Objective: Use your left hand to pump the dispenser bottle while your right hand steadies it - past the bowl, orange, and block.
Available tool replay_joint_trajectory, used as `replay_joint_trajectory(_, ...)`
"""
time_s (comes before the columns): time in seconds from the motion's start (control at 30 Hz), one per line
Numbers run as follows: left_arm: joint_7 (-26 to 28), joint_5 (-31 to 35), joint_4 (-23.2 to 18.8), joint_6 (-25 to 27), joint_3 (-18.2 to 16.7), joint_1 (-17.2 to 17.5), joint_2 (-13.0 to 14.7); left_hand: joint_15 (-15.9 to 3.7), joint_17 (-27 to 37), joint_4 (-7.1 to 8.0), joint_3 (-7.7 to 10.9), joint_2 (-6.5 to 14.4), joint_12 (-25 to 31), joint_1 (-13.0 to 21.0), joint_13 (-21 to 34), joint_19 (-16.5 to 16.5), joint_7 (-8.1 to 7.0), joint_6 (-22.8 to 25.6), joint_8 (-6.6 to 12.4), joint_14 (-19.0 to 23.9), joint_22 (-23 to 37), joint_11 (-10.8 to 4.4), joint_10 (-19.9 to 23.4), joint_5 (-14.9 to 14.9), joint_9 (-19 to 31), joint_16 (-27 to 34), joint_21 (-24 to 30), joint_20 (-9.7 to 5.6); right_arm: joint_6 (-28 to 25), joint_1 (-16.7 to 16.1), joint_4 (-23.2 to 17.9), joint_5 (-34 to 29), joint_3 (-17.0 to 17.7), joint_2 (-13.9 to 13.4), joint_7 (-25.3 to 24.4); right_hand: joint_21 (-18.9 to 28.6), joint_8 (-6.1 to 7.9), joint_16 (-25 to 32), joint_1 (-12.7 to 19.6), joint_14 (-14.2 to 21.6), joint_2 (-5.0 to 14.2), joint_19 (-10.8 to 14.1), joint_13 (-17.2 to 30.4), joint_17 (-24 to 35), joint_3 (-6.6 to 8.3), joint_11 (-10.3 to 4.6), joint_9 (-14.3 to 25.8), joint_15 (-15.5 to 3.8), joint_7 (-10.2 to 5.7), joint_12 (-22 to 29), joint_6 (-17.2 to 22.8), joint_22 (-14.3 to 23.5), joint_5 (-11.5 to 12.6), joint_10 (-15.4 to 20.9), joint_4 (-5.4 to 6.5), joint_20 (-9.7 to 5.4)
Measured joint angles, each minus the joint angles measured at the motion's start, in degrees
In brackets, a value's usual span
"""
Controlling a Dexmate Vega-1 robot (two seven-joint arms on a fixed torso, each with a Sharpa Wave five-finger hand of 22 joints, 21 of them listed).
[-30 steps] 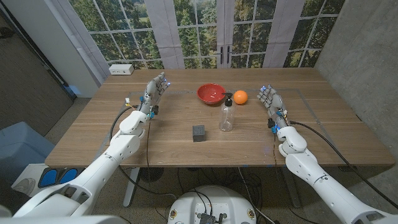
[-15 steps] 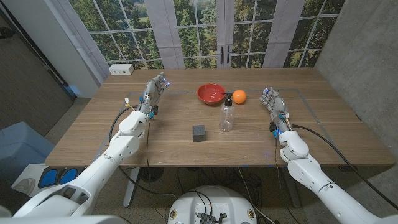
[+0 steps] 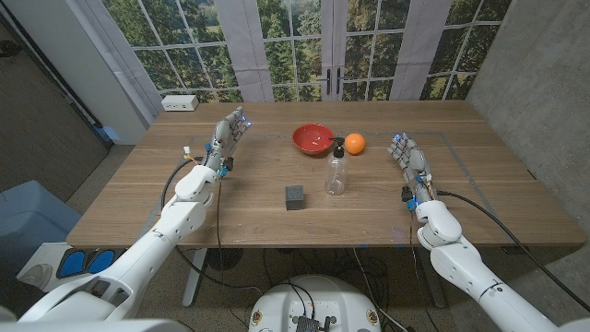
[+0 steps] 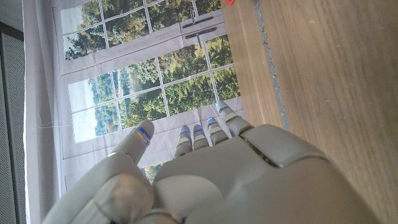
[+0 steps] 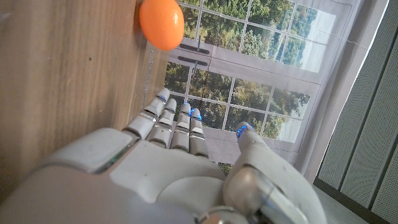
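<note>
A clear dispenser bottle [image 3: 336,172] with a black pump top stands upright near the table's middle. Behind it sit a red bowl [image 3: 313,139] and an orange [image 3: 356,143], the orange [image 5: 161,23] also showing in the right wrist view. A dark grey block [image 3: 294,196] lies left of the bottle, nearer the front. My left hand [image 3: 230,134] is held up at the table's left, fingers straight and apart, holding nothing. My right hand [image 3: 407,155] is raised right of the bottle, fingers extended, holding nothing. Both hands [image 4: 211,168] [image 5: 168,162] are well apart from the bottle.
A white box [image 3: 180,102] sits at the table's far left corner. Curtains and large windows stand behind the wooden table [image 3: 249,194]. A grey wall runs along the right side, and a blue bin [image 3: 28,217] stands on the floor at left.
My right hand has drifted slightly right and toward the front edge. The left hand and the objects have stayed put.
</note>
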Motion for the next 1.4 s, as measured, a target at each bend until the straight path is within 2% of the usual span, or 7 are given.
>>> replay_joint_trajectory(0.27,-0.33,-0.28,-0.27,-0.06,-0.21,0.33,0.34,0.0,0.0,0.0,0.0,0.0,0.0,0.0,0.0,0.0,0.0,0.0,0.0,0.0,0.0,0.0,0.0,0.0,0.0,0.0,0.0,0.0,-0.73,-1.86,-2.31,-1.14,0.17,-0.94,-0.9,0.0,0.0,0.0,0.0,0.0,0.0,0.21,0.0,0.0,0.22,0.0,-0.01,0.0,0.0,0.0,0.0,0.0,0.0,0.0,-0.25,0.21)
replay_joint_trajectory(0.57,-1.03,-0.48,-0.33,-0.44,-0.35,0.43,0.55,0.0,-0.16,-0.42,0.05,0.0,0.0,0.0,0.0,0.0,0.0,0.0,0.0,0.0,0.0,0.0,0.0,0.0,0.0,0.0,0.0,0.0,-0.96,-3.21,-3.64,-1.8,0.2,-2.01,-0.58,0.0,0.0,0.22,1.05,1.07,-1.09,1.65,-0.19,-0.79,-0.49,0.72,-0.01,0.44,0.74,0.0,0.74,-0.01,0.0,0.72,-3.2,1.23)
replay_joint_trajectory(0.77,-1.64,-0.72,-0.07,-0.7,-0.42,0.38,0.55,0.0,-0.16,-0.78,0.14,0.0,0.0,0.0,0.0,0.0,-0.13,0.28,0.22,0.0,0.0,0.01,0.01,0.0,0.0,0.0,0.0,0.0,-1.16,-3.71,-4.14,-2.37,-0.01,-2.52,-0.33,0.0,0.0,0.22,1.34,1.98,-4.71,2.37,-0.26,-1.37,-1.35,1.38,-0.01,1.35,1.65,0.0,0.6,-0.01,-0.3,0.87,-5.61,1.96)
replay_joint_trajectory(0.83,-1.65,-0.72,0.03,-0.7,-0.43,0.26,0.54,0.0,-0.15,-0.78,0.14,0.0,0.0,0.0,0.0,0.0,0.11,0.52,0.22,0.0,0.0,0.01,0.01,0.0,0.0,0.0,0.0,0.0,-1.17,-3.72,-4.15,-2.61,-0.01,-2.54,-0.01,0.0,0.0,0.22,1.03,2.05,-7.04,2.91,-0.25,-1.59,-2.11,1.96,-0.01,1.42,1.85,0.0,0.4,-0.01,-0.65,0.92,-6.37,2.49)
replay_joint_trajectory(0.97,-2.01,-0.83,0.2,-0.78,-0.43,0.08,0.53,-0.31,-0.15,-0.78,0.14,0.0,0.0,0.0,0.0,0.28,0.11,0.52,0.22,0.31,0.0,0.01,0.01,0.0,0.0,0.0,0.0,-0.28,-0.93,-3.71,-4.03,-3.17,-0.38,-3.1,0.94,-0.53,-0.29,-0.4,-1.09,1.83,-12.11,2.97,-0.1,-2.14,-5.12,1.91,-0.01,1.64,2.4,0.0,-0.29,-0.01,-0.42,0.45,-7.6,2.56)
replay_joint_trajectory(1.07,-2.06,-0.84,0.23,-0.79,-0.44,-0.01,0.53,-0.31,-0.12,-0.78,0.14,0.0,0.11,0.0,0.0,0.31,0.11,0.52,0.22,0.31,0.0,0.01,0.01,0.0,0.0,0.0,0.0,-0.3,-0.52,-3.45,-3.53,-3.78,-0.72,-3.38,1.37,-0.67,-0.69,-0.85,-2.2,1.45,-15.17,2.97,-0.1,-2.4,-7.06,1.38,0.16,1.26,1.42,-0.24,-2.12,-0.01,0.42,-1.01,-7.97,2.56)
replay_joint_trajectory(1.4,-2.16,-0.78,0.43,-0.72,-0.31,-0.72,0.44,-0.31,0.0,-0.78,0.14,-0.24,0.28,-0.24,0.0,0.63,0.21,1.03,0.22,0.31,0.0,0.22,0.22,0.0,0.0,0.23,0.0,0.0,0.02,-3.12,-3.19,-9.63,-1.5,-3.78,-1.04,-0.86,-1.12,-1.34,-2.83,-0.54,-18.05,3.91,0.45,-2.4,-9.27,1.01,0.55,0.93,1.01,-0.68,-6.39,-0.01,2.06,-4.11,-8.41,2.45)
